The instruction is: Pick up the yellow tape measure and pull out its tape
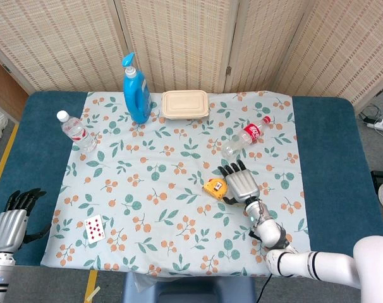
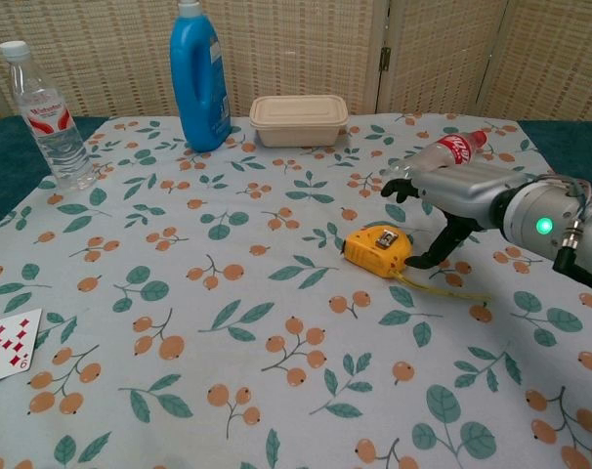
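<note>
The yellow tape measure [image 2: 377, 249] lies on the floral tablecloth, with a short thin length of yellow tape [image 2: 443, 285] trailing from it toward the right. In the head view the tape measure [image 1: 214, 187] sits just left of my right hand [image 1: 242, 183]. My right hand [image 2: 452, 195] hovers to the right of the case with its fingers spread and its thumb pointing down close beside the case, holding nothing. My left hand [image 1: 11, 221] hangs off the table's near left corner, fingers apart and empty.
A cola bottle [image 2: 452, 149] lies just behind my right hand. A blue detergent bottle [image 2: 200, 78] and a beige lunch box [image 2: 299, 119] stand at the back. A water bottle [image 2: 47, 115] stands at the far left, and a playing card [image 2: 8, 344] lies near the front left.
</note>
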`<state>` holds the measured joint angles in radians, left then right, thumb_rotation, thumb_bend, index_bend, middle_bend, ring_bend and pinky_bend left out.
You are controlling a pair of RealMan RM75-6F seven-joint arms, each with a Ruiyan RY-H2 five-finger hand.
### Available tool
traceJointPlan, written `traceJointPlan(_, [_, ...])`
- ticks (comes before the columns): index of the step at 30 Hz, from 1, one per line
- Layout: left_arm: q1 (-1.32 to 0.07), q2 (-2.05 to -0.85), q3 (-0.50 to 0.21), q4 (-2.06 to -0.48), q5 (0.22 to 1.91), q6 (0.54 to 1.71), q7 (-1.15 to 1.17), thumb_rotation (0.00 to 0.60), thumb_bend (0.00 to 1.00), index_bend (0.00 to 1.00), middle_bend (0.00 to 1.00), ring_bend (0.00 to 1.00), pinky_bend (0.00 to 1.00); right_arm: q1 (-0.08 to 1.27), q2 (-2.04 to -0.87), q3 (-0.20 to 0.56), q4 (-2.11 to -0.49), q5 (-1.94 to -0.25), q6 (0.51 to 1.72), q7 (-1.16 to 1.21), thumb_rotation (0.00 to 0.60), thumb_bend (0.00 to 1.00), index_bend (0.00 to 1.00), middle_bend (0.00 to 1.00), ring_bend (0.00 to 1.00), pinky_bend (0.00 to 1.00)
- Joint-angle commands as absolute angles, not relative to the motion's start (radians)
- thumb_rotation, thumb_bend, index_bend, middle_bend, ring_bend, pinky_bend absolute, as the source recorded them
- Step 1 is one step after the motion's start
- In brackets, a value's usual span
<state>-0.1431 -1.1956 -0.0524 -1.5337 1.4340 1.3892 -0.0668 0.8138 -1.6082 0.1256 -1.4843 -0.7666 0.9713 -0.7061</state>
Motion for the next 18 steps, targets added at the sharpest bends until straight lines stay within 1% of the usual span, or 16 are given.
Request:
traceJointPlan(1, [-0.143, -1.196, -0.052, -1.533, 1.434, 1.389, -0.067, 0.600, 0.30, 0.20, 0.16, 0.15, 0.00, 0.833, -1.628, 0.131, -1.467, -0.725, 0.930, -0.711, 0.447, 0.32, 0.10, 0.18, 0.10, 0.00])
traceJointPlan(4, [-0.139, -1.195, -0.051, -1.534, 1.434, 1.393, -0.068, 0.600, 0.30, 0.20, 0.16, 0.15, 0.00, 0.846, -1.636, 0.137, -1.481, -0.728, 0.891, -0.681, 0.447, 0.32, 0.08, 0.18, 0.10, 0.00])
traceJointPlan(8, [-0.135, -1.193, -0.051, -1.534, 1.431, 1.399, -0.067, 0.600, 0.30, 0.20, 0.16, 0.15, 0.00, 0.854, -1.637, 0.134, -1.507, -0.758, 0.871, -0.651, 0.447, 0.32, 0.08, 0.19, 0.10, 0.00])
traceJointPlan(14, [-0.131, -1.192, -0.048, -1.536, 1.432, 1.400, -0.068, 0.600, 0.30, 0.20, 0.16, 0.15, 0.00, 0.858, -1.633, 0.110, -1.538, -0.811, 0.858, -0.622, 0.448, 0.32, 0.07, 0.20, 0.11, 0.00])
traceJointPlan(18, [-0.131, -1.193, -0.048, -1.537, 1.432, 1.399, -0.069, 0.600, 0.30, 0.20, 0.16, 0.15, 0.00, 0.848, -1.621, 0.098, -1.555, -0.850, 0.871, -0.596, 0.449, 0.32, 0.07, 0.20, 0.11, 0.00])
